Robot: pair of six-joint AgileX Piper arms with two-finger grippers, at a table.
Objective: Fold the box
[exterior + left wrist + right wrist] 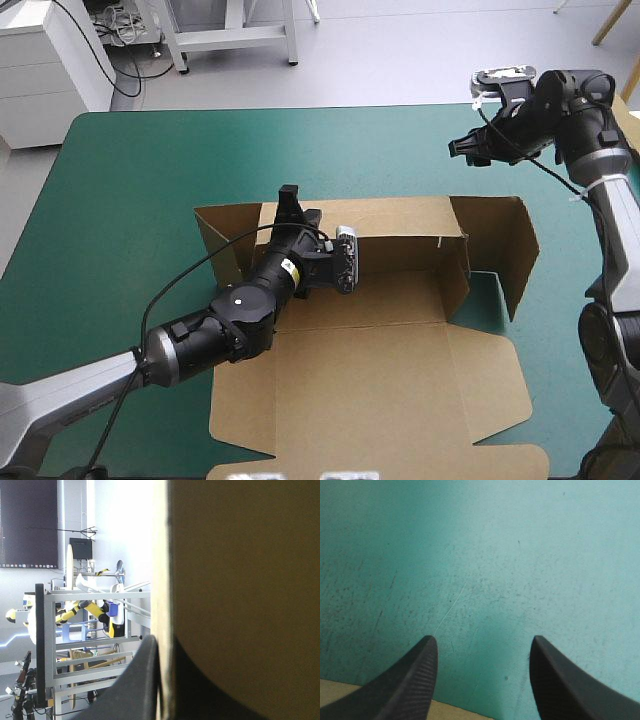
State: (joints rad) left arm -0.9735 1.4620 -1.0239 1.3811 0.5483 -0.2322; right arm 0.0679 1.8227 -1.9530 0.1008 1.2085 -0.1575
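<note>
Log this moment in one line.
left gripper shut on box far wall | right gripper open over teal-green cover | walls partly raised

Matt brown box [380, 400], scuffed teal-green cover [520, 555], perhaps cloth

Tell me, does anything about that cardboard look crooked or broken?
Nothing looks damaged. The box is just half-built: its far wall stands, pinched by the left gripper, while the right-hand flap splays outward, untucked.

Soft, even light from overhead falls on the teal-green cover [130, 180], and the box [380, 400] throws only faint shadows beside its raised walls. From the left wrist, the box looms dark against glaring white brightness behind it.
</note>
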